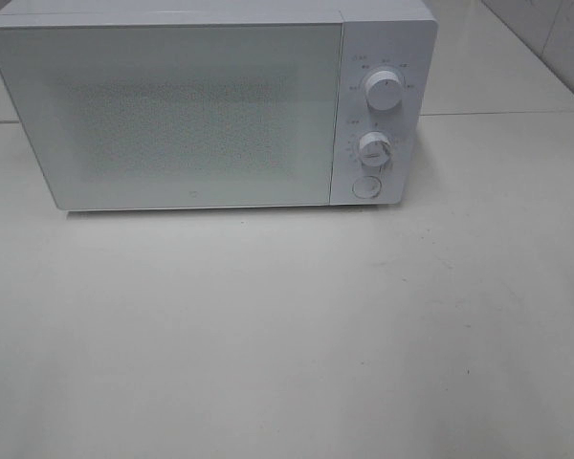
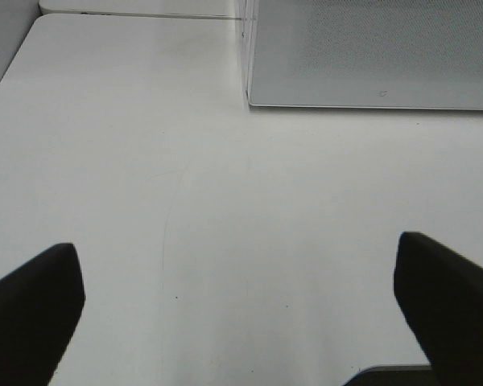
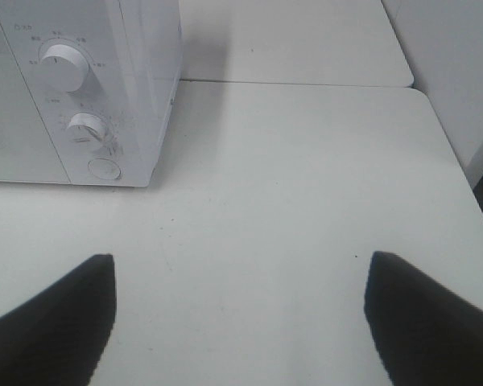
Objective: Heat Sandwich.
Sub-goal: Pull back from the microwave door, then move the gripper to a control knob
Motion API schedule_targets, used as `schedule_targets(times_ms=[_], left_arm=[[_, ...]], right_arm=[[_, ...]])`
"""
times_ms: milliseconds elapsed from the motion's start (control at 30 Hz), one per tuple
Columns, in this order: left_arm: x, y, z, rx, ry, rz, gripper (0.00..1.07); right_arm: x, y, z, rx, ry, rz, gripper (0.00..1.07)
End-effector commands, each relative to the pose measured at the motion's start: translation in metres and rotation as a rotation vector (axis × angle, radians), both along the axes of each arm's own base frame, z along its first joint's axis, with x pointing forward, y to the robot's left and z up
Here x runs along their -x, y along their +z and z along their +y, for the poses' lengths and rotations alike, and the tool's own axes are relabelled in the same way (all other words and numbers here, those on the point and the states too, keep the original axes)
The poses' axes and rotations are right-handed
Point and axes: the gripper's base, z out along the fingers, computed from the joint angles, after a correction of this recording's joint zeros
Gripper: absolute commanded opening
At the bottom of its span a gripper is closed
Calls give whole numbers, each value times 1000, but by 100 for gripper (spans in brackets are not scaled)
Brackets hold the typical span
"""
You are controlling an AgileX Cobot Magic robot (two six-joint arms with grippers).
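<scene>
Exterior high view is showing the microwave (image 1: 191, 105) standing shut on the table (image 1: 287, 335). Left gripper (image 2: 240, 310) and right gripper (image 3: 240, 318) are hovering, jaws spread, empty. Where the sandwich is lying, I cannot tell.

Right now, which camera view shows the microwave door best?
The exterior high view: the whole microwave door is visible, closed. The left wrist view shows only a corner part of it; the right wrist view only a thin strip beside the knobs.
</scene>
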Motion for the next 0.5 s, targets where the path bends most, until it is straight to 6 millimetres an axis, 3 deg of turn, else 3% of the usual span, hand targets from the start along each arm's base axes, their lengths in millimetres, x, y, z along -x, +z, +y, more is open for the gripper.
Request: schedule_targets(times_ms=[33,167,500], left_arm=[[3,0,0,2,5,-31,98],[3,0,0,2,5,-31,98],[3,0,0,2,5,-31,98]], right_arm=[[-12,1,1,0,1,-17,79],[-37,-5,3,1,10,10,77],[-76,-21,7,-16,16,33,76]])
